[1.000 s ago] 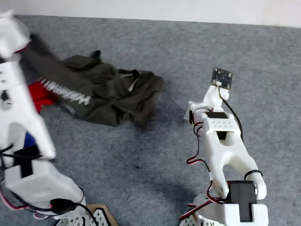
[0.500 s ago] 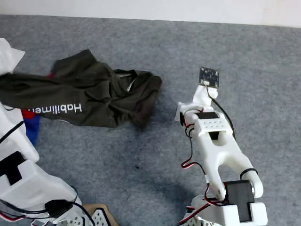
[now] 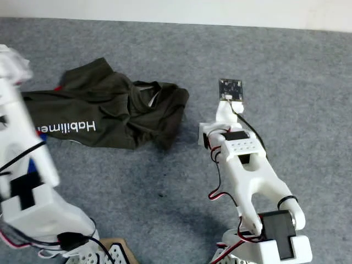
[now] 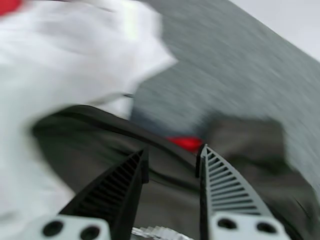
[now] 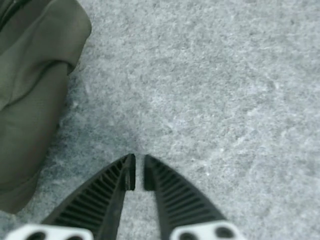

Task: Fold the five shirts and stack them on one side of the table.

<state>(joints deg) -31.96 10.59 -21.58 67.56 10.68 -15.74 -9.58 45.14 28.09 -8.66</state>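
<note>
A dark olive shirt (image 3: 110, 115) with white lettering lies crumpled on the grey carpeted table (image 3: 165, 187), left of centre. My left arm (image 3: 22, 143) stands at the shirt's left end. Its gripper (image 4: 172, 157) is open well above the olive cloth (image 4: 240, 150), with a bit of red shirt (image 4: 186, 143) past the fingertips and a white shirt (image 4: 75, 50) close by. My right arm (image 3: 242, 159) is right of the shirt. The right gripper (image 5: 138, 172) is shut on nothing, low over bare carpet beside the olive shirt's edge (image 5: 30, 100).
A strip of blue cloth (image 3: 32, 163) peeks out beside the left arm. A pale wall (image 3: 176, 11) borders the far edge of the table. A brown corner (image 3: 116, 248) shows by the left arm's base. Bare carpet (image 3: 308, 82) spreads to the right and front.
The left arm had the olive shirt lifted and pulled it left; the shirt now lies flat with its lettering up. The right arm has swung left toward the shirt.
</note>
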